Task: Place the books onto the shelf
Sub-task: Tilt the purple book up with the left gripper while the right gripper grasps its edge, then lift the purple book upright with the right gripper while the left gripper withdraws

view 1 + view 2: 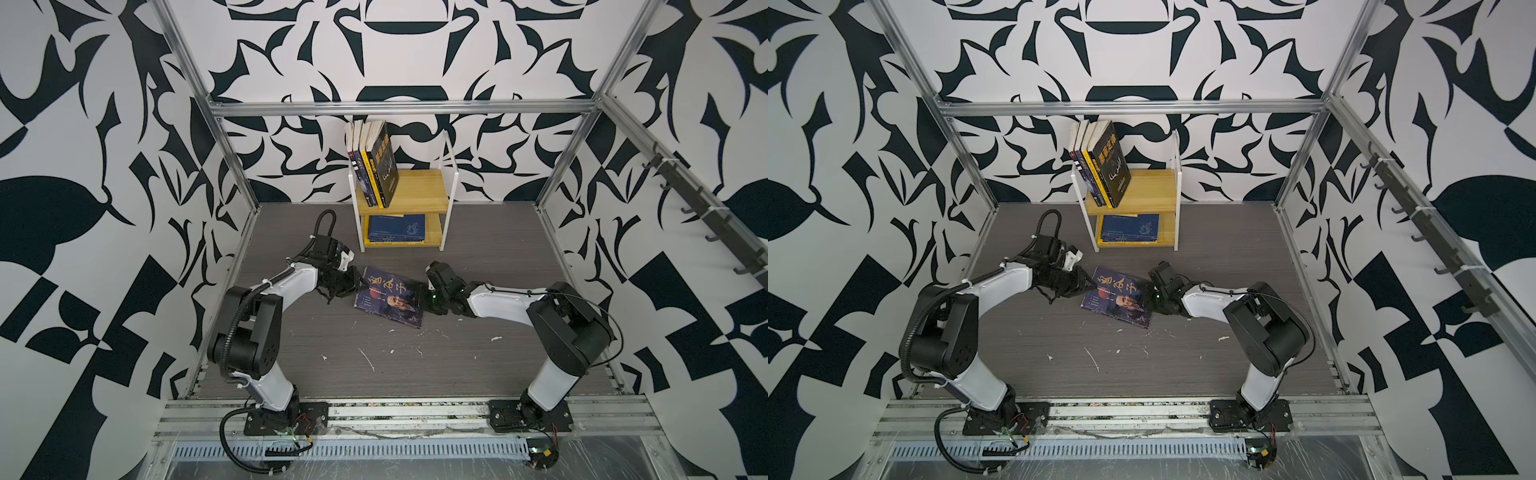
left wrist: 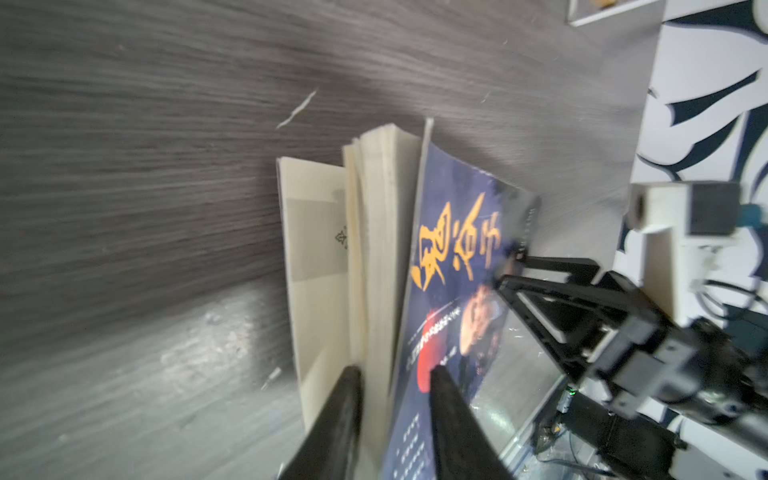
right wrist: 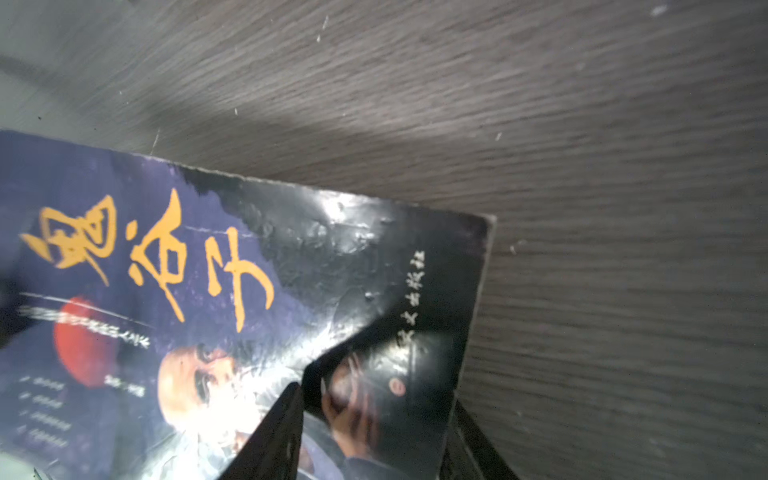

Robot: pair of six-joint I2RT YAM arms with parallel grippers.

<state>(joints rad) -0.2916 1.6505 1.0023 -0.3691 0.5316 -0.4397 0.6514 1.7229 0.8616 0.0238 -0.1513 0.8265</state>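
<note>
A dark purple-blue book with orange characters lies tilted mid-table, between both grippers. My left gripper is closing on its page edge: one finger is over the cover and the other sits among the fanned pages. My right gripper is opening at the spine side, one finger on the cover and one beneath. Behind stands the shelf. Several books lean upright on the left of its top tier. Navy and yellow ones lie flat on the lower tier.
Aluminium frame posts and a crossbar ring the grey wood-grain table. White scraps dot the table in front of the book. A rack of dark hooks runs along the right wall.
</note>
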